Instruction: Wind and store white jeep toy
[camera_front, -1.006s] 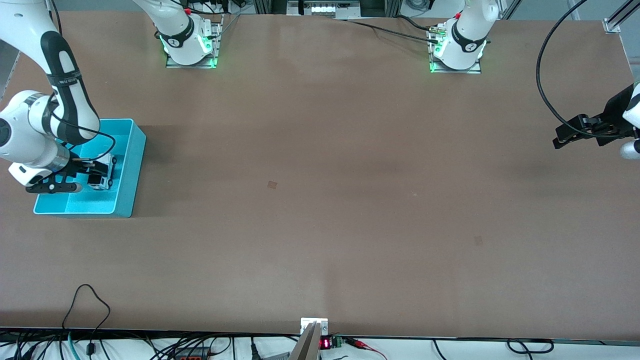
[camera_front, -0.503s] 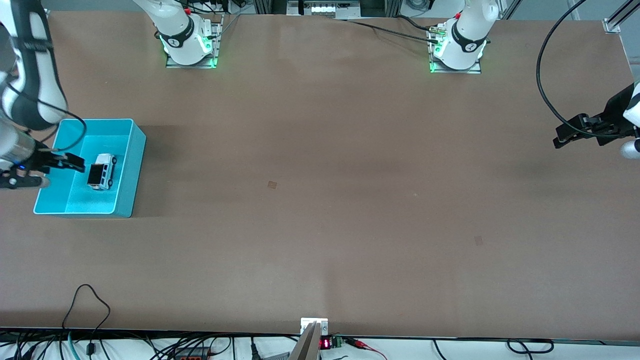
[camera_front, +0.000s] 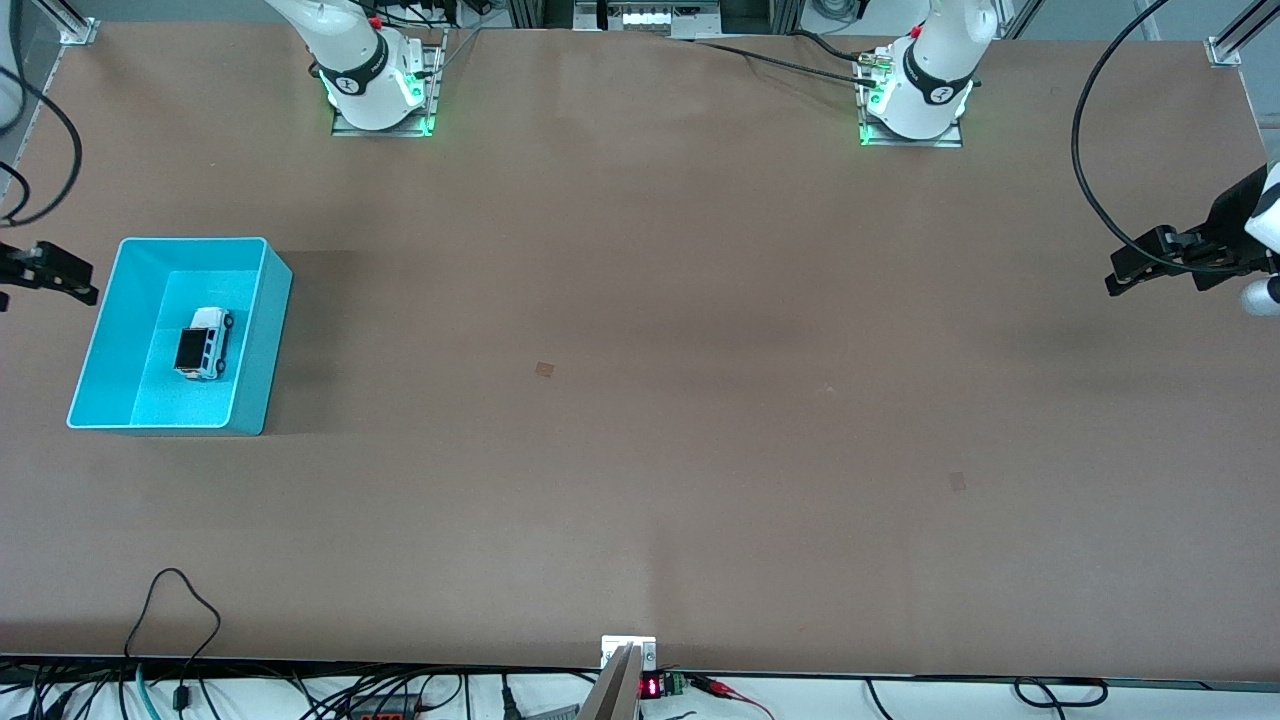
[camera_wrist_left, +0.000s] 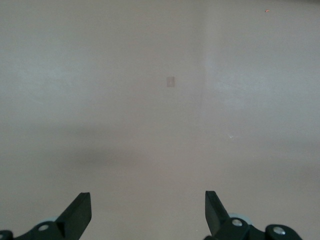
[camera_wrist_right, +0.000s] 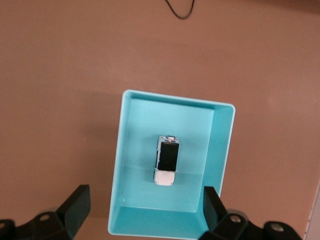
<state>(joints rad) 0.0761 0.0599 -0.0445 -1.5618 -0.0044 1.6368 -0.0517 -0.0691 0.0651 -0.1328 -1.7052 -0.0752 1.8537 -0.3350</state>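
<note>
Brown tabletop is stretching wide while my right gripper (camera_front: 60, 275), jaws spread and empty, is hovering at frame's left edge beside the bin (camera_front: 250, 330) holding the jeep (camera_front: 203, 343), my left gripper (camera_front: 1135, 272) waiting open.

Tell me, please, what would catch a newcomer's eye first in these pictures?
The turquoise bin stands out most, bright against the brown table at the right arm's end, with the white jeep toy sitting on its wheels inside. The right gripper hangs open and empty beside the bin, toward the table's edge. At the left arm's end, the left gripper waits open over bare table.
</note>
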